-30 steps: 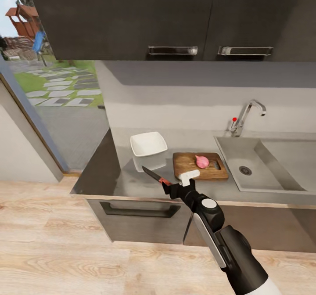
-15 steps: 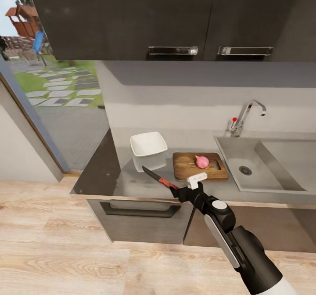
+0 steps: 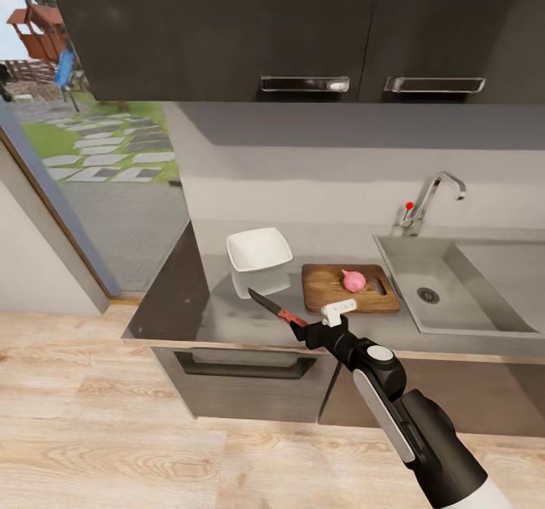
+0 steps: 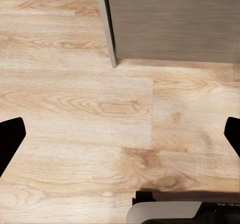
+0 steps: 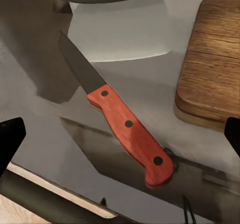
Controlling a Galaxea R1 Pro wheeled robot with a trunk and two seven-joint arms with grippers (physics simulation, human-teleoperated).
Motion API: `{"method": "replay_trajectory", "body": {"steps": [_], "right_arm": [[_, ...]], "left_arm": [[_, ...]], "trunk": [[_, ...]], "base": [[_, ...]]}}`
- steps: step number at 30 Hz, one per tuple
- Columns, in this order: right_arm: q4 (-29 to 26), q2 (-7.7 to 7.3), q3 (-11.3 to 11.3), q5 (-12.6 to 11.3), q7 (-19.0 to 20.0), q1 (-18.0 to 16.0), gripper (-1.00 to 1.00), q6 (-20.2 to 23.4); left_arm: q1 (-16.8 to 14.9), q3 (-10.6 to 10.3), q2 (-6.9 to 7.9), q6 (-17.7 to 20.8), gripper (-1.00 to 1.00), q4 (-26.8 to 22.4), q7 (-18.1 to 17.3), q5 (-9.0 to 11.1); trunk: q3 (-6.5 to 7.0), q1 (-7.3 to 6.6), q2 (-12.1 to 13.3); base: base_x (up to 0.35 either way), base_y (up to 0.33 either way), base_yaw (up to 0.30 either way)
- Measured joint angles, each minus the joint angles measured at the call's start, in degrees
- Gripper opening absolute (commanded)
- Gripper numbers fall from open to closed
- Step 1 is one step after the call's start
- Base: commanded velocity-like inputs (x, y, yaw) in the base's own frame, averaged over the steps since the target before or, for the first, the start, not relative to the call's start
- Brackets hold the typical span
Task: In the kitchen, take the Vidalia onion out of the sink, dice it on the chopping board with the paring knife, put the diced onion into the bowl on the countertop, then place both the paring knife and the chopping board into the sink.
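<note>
Right gripper [image 3: 301,329], fingers spread wide, hangs just above the knife's red handle at the worktop's [image 3: 227,316] front edge; the knife [image 5: 120,119] lies flat, unheld. At its two o'clock, the pink onion [image 3: 353,280] sits on the wooden board [image 3: 322,293], the white bowl [image 3: 259,251] at eleven.

The grey worktop [image 3: 227,316] runs along the wall over dark cabinets, above a pale wooden floor [image 3: 98,433]. On it sits a white bowl [image 3: 260,252] towards the window side, with a brown chopping board [image 3: 341,291] just beside it, between the bowl and the sink [image 3: 454,297] let into the slab. A pink onion [image 3: 353,280] rests on the board. The knife [image 5: 120,119] lies flat near the worktop's front edge, its blade pointing towards the bowl
</note>
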Motion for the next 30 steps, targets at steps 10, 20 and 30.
{"method": "replay_trajectory", "body": {"steps": [10,20,30], "right_arm": [[0.1,-0.01,0.0,-0.2,-0.1,0.0,1.00,0.0],[0.1,-0.09,0.2,0.1,-0.2,0.0,1.00,0.0],[0.1,-0.09,0.3,1.1,-0.2,0.0,1.00,0.0]], "left_arm": [[0.0,0.0,0.00,0.0,1.00,0.5,0.0,0.0],[0.0,0.0,-0.01,0.0,1.00,0.8,0.0,0.0],[0.0,0.0,-0.01,0.0,1.00,0.8,0.0,0.0]], "trunk": [[-0.87,0.01,0.0],[-1.80,0.01,0.0],[-2.73,0.01,0.0]], "base": [[0.004,0.004,0.000],[0.000,0.000,0.000],[0.005,0.005,0.000]]}}
